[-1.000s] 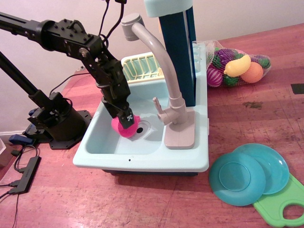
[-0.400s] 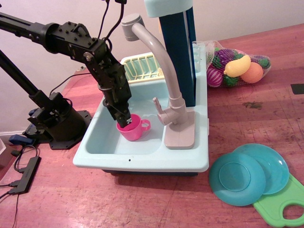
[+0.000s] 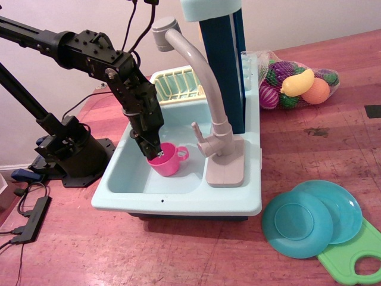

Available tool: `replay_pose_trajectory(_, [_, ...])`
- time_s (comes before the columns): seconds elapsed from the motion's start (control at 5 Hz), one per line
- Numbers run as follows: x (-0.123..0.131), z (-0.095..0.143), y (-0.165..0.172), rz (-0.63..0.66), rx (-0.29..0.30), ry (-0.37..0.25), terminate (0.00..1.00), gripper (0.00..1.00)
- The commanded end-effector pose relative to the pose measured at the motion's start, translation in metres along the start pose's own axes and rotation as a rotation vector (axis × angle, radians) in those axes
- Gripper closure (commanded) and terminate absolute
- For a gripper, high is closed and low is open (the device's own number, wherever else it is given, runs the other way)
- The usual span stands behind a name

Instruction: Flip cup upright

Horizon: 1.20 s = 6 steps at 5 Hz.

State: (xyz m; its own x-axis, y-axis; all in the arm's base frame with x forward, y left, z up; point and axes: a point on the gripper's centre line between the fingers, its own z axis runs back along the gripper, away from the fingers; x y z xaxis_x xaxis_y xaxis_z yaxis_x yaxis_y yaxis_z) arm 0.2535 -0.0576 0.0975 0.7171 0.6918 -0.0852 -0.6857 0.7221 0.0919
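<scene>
Nearest the camera, at the lower right, a green cutting board [image 3: 357, 256] lies on the red-brown table [image 3: 196, 250]. Two teal plates [image 3: 312, 217] overlap one another, and their lower edge lies over the board.

At the lower left, a black power strip [image 3: 33, 219] with cables rests on the table.

In the middle ground stands a light blue toy sink [image 3: 184, 199]. Its grey faucet [image 3: 199, 77] arches from a base at the right side of the basin toward the upper left.

The cup [image 3: 168, 159] is inside the basin, mouth facing up and tilted slightly. Its loop handle points right, toward the faucet base.

The gripper [image 3: 153, 150] reaches down from the black arm [image 3: 89, 50] at the left. Its tips are at the left rim of the cup. The view does not show clearly whether the fingers are clamped on the rim or apart.

The arm's base [image 3: 68, 149] sits on the table to the left of the sink.

Behind the basin, a pale yellow dish rack [image 3: 178, 83] sits beside a dark blue column [image 3: 225, 59].

Farthest back, at the upper right, a mesh bag of toy fruit [image 3: 297, 83] lies on the table.
</scene>
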Motion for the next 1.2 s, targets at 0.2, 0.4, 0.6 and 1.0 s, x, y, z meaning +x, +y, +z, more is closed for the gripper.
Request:
replay_pose_trajectory(0.2, [0.016,0.056,0.003,0.034,-0.072,-0.120,0.00,0.00])
replay_pose_trajectory(0.4, [0.018,0.078,0.004,0.010,-0.090,-0.138,0.00,0.00])
replay_pose_trajectory(0.6, [0.018,0.078,0.004,0.010,-0.090,-0.138,0.00,0.00])
replay_pose_trajectory(1.0, [0.018,0.078,0.004,0.010,-0.090,-0.138,1.00,0.00])
